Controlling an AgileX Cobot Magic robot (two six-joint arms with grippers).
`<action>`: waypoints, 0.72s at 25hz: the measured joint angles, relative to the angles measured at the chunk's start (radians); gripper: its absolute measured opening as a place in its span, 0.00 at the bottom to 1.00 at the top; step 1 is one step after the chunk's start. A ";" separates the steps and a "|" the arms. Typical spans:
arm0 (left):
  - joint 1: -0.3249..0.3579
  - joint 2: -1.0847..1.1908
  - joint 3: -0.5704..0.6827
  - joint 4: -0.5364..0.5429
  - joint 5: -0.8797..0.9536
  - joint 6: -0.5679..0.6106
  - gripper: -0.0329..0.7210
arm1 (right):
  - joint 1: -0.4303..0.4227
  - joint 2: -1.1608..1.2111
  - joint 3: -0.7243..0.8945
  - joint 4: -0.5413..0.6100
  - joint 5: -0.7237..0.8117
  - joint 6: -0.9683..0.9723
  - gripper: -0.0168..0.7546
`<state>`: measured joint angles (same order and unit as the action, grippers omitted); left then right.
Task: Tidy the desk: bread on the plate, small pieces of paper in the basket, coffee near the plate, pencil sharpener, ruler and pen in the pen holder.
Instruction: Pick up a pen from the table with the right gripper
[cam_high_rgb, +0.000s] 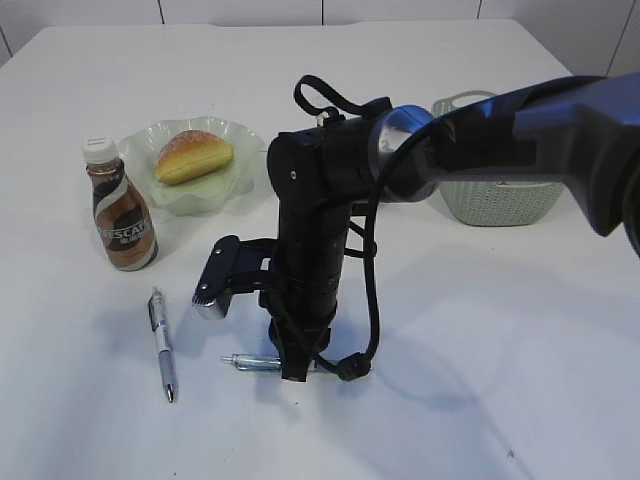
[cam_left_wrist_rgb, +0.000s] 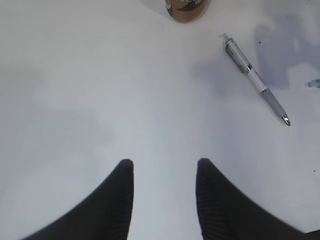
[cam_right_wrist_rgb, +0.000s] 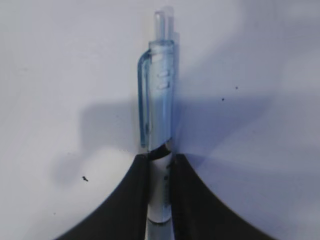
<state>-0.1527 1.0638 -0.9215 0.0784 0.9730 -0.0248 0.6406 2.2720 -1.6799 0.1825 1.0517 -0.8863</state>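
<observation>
Reading "NESCAFE" on its brown label, the white-capped coffee bottle stands on the white bench just beside the pale green glass plate bearing the sugared bread roll. The right wrist view shows the right hand clamped on a translucent blue-clipped pen lying on the bench. The left hand hangs parted, empty, near a silver pen. A green woven basket sits behind.
</observation>
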 joint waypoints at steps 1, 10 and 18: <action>0.000 0.000 0.000 0.000 0.000 0.000 0.42 | 0.000 0.000 -0.001 0.002 0.013 0.033 0.16; 0.000 0.000 0.000 0.000 -0.006 0.000 0.42 | 0.000 0.012 -0.074 0.017 0.142 0.246 0.16; 0.000 0.000 0.000 0.000 -0.008 0.000 0.42 | 0.000 0.012 -0.205 -0.058 0.158 0.446 0.16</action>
<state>-0.1527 1.0638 -0.9215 0.0784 0.9655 -0.0248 0.6406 2.2840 -1.8845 0.1249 1.2098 -0.4399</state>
